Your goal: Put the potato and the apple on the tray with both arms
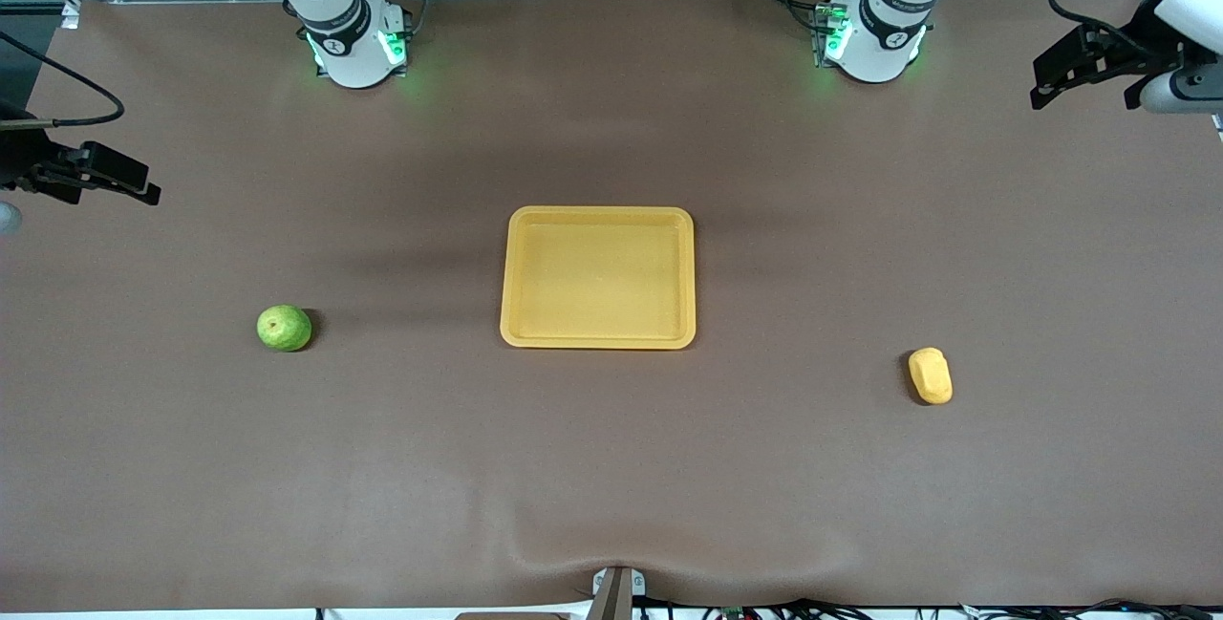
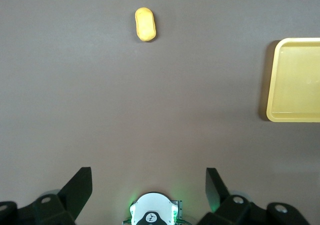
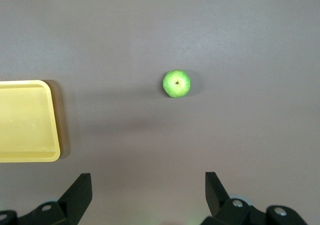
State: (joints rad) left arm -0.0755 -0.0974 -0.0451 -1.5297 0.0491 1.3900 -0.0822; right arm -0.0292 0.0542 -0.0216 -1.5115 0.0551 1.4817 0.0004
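The yellow tray [image 1: 516, 276] lies in the middle of the table with nothing in it. A green apple [image 1: 284, 328] rests on the table toward the right arm's end, and the right wrist view shows the apple [image 3: 176, 83] with its stem dimple up, beside the tray [image 3: 30, 157]. The yellow-orange potato [image 1: 931, 375] lies toward the left arm's end, and the left wrist view shows the potato [image 2: 145, 24] and the tray [image 2: 272, 85]. My left gripper [image 1: 1084, 85] [image 2: 149, 180] hangs open high over its end of the table. My right gripper [image 1: 110, 179] [image 3: 149, 182] hangs open over its own end. Both are empty.
Brown cloth covers the table and has a ripple [image 1: 611, 553] at the edge nearest the front camera. Both arm bases [image 1: 354, 47] [image 1: 874, 37] glow green at the edge farthest from it. The left arm's base [image 2: 152, 212] also shows between the left gripper's fingers.
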